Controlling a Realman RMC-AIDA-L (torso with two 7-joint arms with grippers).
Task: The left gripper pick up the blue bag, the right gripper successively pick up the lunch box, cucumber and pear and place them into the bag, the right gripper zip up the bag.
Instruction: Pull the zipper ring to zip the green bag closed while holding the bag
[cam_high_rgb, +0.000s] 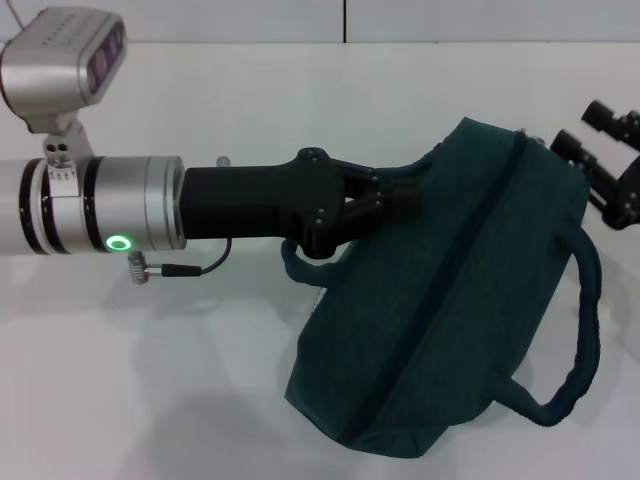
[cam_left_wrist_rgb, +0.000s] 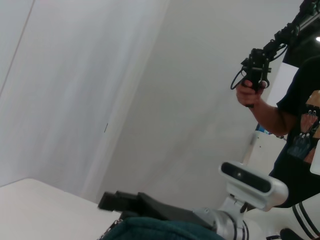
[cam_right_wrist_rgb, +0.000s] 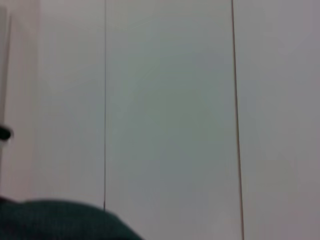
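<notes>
Dark teal bag (cam_high_rgb: 470, 300), black grippers, white table (cam_high_rgb: 150, 380).

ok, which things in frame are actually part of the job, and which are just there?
Job:
blue bag, zipper shut
left gripper, gripping the bag's body fabric
right gripper, at the bag's far end

Just there:
white table
person holding a controller, behind the robot

Robotics laboratory or test room. A plain white tabletop (cam_high_rgb: 200, 400) forms the work surface, backed by bare white wall panels (cam_right_wrist_rgb: 170, 100) with thin vertical seams. In the left wrist view, a person in a black printed T-shirt (cam_left_wrist_rgb: 300, 125) stands beside the robot and holds up a black handheld controller with a trailing cable (cam_left_wrist_rgb: 255, 67). A silver-grey camera module (cam_high_rgb: 65, 65) is clamped to the robot's metal arm.
</notes>
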